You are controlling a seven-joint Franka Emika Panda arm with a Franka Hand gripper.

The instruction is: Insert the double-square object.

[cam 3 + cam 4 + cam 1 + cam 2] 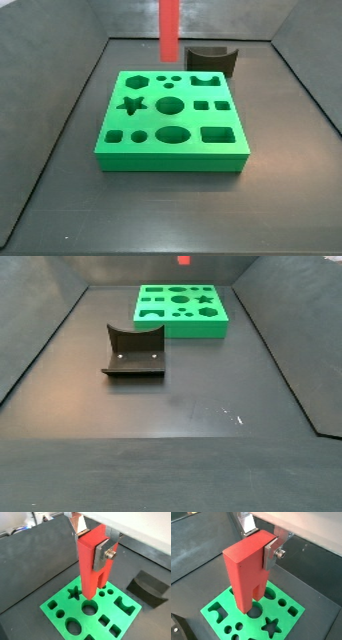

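Tool upright, silver fingers clamped on a red bar.

Red double-square object, green block, dark grey block, silver end effector.

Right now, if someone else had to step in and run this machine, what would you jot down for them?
Tool: shut on the red bar, holding it upright above the green block, as both wrist views show.
Green block: flat on the dark floor, its shaped holes all empty.
Dark grey block: sits apart on the floor, not involved.
Done: bar picked up and carried over the green block.
Left: line the bar's lower end up with its matching hole, lower it in, release. Which hole it sits over I cannot tell for sure.
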